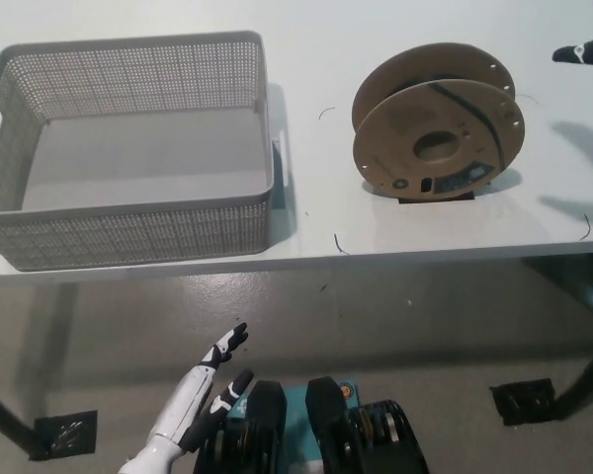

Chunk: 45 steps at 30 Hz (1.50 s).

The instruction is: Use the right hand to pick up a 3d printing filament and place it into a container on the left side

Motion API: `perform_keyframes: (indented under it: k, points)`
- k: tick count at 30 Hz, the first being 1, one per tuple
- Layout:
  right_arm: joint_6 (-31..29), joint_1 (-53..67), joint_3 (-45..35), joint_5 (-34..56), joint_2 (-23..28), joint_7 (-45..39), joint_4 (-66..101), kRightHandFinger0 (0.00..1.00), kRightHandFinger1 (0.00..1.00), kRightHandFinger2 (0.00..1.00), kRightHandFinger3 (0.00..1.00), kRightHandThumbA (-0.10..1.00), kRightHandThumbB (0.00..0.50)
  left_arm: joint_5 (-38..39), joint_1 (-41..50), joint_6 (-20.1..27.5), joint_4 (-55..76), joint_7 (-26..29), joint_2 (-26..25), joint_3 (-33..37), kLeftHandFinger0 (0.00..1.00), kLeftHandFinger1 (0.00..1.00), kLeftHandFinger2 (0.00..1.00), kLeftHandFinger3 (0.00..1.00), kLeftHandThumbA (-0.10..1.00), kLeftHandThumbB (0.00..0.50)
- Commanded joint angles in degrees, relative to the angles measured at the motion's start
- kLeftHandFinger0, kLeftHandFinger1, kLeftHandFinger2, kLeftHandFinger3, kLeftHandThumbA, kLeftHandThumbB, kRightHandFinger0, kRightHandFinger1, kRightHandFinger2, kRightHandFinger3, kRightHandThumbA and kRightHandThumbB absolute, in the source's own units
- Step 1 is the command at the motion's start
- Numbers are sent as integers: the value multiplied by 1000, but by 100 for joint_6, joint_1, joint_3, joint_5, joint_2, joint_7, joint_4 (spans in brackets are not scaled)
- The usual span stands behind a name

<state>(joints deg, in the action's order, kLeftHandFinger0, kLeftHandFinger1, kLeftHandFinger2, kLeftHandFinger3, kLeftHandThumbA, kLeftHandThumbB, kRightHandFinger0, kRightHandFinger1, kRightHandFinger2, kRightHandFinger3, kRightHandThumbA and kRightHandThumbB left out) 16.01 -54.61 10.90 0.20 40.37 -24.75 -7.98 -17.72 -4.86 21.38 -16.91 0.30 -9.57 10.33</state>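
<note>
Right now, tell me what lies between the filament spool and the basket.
In the head view, only bare white table separates the filament spool from the grey basket, apart from a few thin dark stray strands lying on it.

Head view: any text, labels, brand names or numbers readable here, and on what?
None can be read.
Filament spool: a dark label strip on its cardboard face, print too small and blurred to read.
Grey basket: no markings visible.
White table: no text, only stray filament scraps.
</note>
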Motion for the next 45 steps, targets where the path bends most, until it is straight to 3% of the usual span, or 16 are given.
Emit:
perform_keyframes:
  k: [1,2,4,8,12,15,17,23,27,30,37,38,39,41,45]
  points:
    - [1092,-1241,616,229,461,-1835,-786,1000,1000,1000,1000,1000,313,-52,210,288,99,31,-12,64,1000,1000,1000,1000,1000,230]
    - [1092,-1391,804,130,413,-2020,-942,1000,1000,1000,1000,1000,339,-29,246,331,84,30,-10,67,1000,1000,1000,1000,1000,203]
    - [1092,-1561,987,0,372,-2182,-1088,1000,1000,1000,1000,1000,353,-31,246,344,74,33,-11,68,1000,1000,1000,1000,1000,196]
    - [1092,-2005,1447,-217,160,-2554,-1359,1000,1000,1000,1000,1000,322,-39,320,356,66,62,9,63,1000,1000,1000,1000,1000,250]
    - [1092,-2426,1824,-464,-1,-2795,-1670,1000,1000,1000,1000,1000,308,-34,315,379,37,60,7,63,1000,1000,1000,1000,1000,241]
    - [1092,-2770,1999,-641,-249,-2796,-2099,1000,1000,1000,1000,1000,369,-12,320,399,28,53,10,62,1000,1000,1000,1000,1000,220]
    - [1092,-2948,2101,-703,-369,-2846,-2253,1000,1000,1000,1000,1000,379,-60,328,376,52,65,2,70,1000,1000,1000,1000,1000,218]
    - [1092,-3558,2374,-891,-777,-3053,-3182,1000,1000,1000,1000,1000,335,-41,338,430,10,74,16,69,1000,1000,1000,1000,1000,215]
    - [607,-3918,2703,-1194,-991,-3111,-3684,1000,1000,1000,1000,1000,286,0,376,431,48,60,10,49,1000,1000,1000,1000,1000,219]
    - [172,-4180,2858,-1343,-1158,-3233,-4377,1000,1000,1000,1000,1000,333,-29,360,426,53,55,0,53,1000,1000,1000,1000,1000,228]
    - [-544,-4507,2943,-1576,-1581,-3258,-5939,1000,1000,1000,1000,1000,341,-36,355,410,86,27,-19,41,1000,1000,1000,1000,1000,233]
    - [-566,-4487,2857,-1534,-1636,-3162,-6117,1000,1000,1000,1000,1000,386,-39,348,416,82,24,-20,45,1000,1000,1000,1000,1000,232]
    - [-611,-4495,2830,-1541,-1670,-3154,-6226,1000,1000,1000,1000,1000,386,-42,346,420,80,24,-21,46,1000,1000,1000,1000,1000,232]
    - [-620,-4499,2754,-1547,-1783,-3156,-6535,1000,1000,1000,1000,1000,449,-21,351,423,92,8,-25,46,1000,1000,1000,1000,1000,236]
    - [-757,-4393,2749,-1730,-1896,-2899,-6663,1000,1000,1000,1000,1000,415,-2,343,448,68,-17,-15,66,1000,1000,1000,1000,1000,232]
